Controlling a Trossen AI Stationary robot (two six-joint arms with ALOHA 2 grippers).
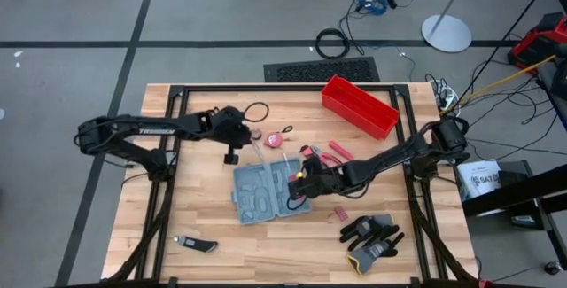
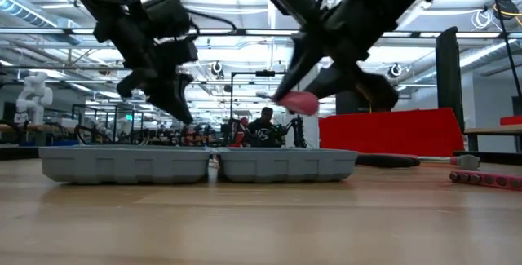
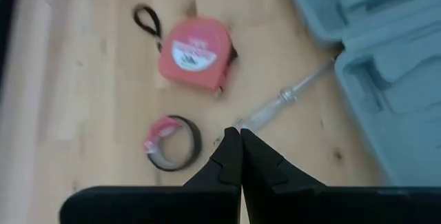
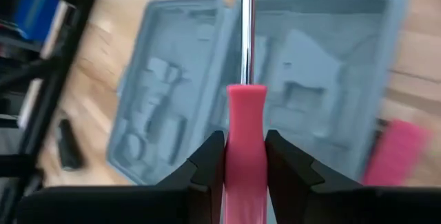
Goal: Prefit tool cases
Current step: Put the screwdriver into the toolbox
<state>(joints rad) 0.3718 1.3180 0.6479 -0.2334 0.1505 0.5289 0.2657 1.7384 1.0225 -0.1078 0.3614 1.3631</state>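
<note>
**Pink-handled screwdriver held over the open case**

Pink plastic sits clamped between the right gripper's (image 4: pixel 244 156) two dark fingers: the handle of a screwdriver (image 4: pixel 245 65), its bright metal shaft pointing out over the tool case (image 1: pixel 264 192). This gripper hangs above the case's right half, clear of the table.

The case lies open and flat near the middle of the wooden table (image 1: pixel 159 226), two grey-blue halves with rounded corners joined at a central hinge. Its grey moulded inside shows tool-shaped recesses, which look unfilled.

The left gripper (image 3: pixel 240 136) hovers just beyond the case's far-left corner, fingers pressed together and holding nothing. Below it lie a clear-handled screwdriver (image 3: pixel 282 100), a red tape measure (image 3: pixel 194 54) and a small roll of tape (image 3: pixel 173 143).

Farther off, a red bin (image 1: pixel 359 105) stands at the far right, black gloves (image 1: pixel 372 237) near right, and a small dark tool (image 1: pixel 197 245) near left.
</note>
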